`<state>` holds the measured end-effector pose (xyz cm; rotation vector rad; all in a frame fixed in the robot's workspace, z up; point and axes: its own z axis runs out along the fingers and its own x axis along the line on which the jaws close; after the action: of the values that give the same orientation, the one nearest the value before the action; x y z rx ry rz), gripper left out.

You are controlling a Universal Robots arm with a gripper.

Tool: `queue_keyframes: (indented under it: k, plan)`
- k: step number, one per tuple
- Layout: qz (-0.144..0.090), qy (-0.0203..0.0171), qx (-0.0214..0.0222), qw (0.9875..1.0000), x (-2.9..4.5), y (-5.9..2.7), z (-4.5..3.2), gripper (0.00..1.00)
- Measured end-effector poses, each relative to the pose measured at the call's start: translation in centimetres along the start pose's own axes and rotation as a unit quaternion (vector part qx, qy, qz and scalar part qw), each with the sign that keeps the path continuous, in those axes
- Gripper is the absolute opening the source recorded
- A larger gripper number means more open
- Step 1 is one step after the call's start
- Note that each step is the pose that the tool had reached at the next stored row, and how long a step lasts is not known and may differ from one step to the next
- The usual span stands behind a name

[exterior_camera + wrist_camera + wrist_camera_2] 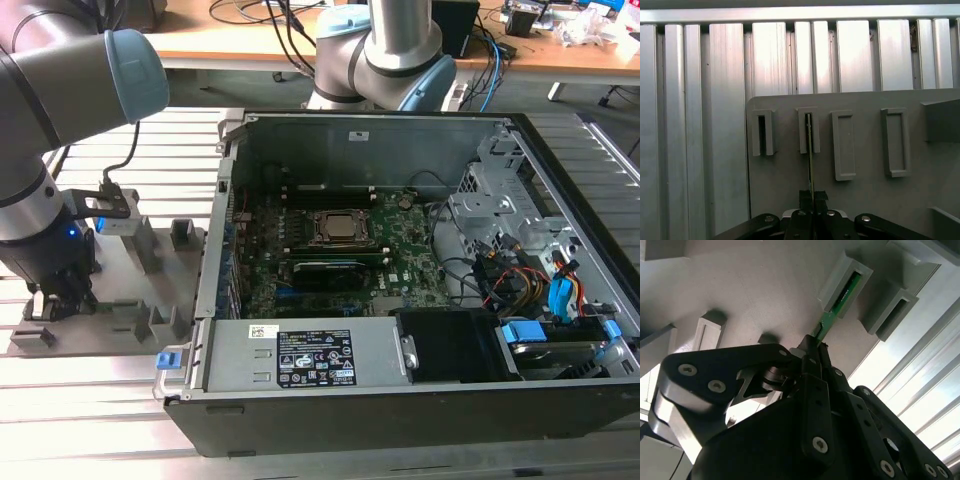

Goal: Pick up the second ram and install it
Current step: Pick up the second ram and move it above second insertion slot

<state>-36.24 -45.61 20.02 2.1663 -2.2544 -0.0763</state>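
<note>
Here the pincer points down, clamped on the second ram.

Robotics lab, robot arm at aluminium-profile table, opened computer case; cable-strewn wooden desk behind

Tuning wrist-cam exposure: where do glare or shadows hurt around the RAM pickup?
Second wrist view: table slats blow out white; the second ram in the gripper reads green; blocks cast soft shadows on the grey tray. First wrist view: slats glare, ram edge-on is a thin pale line. Exterior view: case interior dim.
</note>
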Motion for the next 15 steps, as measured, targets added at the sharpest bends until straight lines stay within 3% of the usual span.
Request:
queue_keyframes:
  k: [6, 15]
  plan:
    - [0.000, -0.0002, 0.0002, 1.0000, -0.01, 0.00, -0.02, 0.14]
    - [0.000, 0.0000, 0.0000, 1.0000, -0.11, 0.08, -1.77, 0.14]
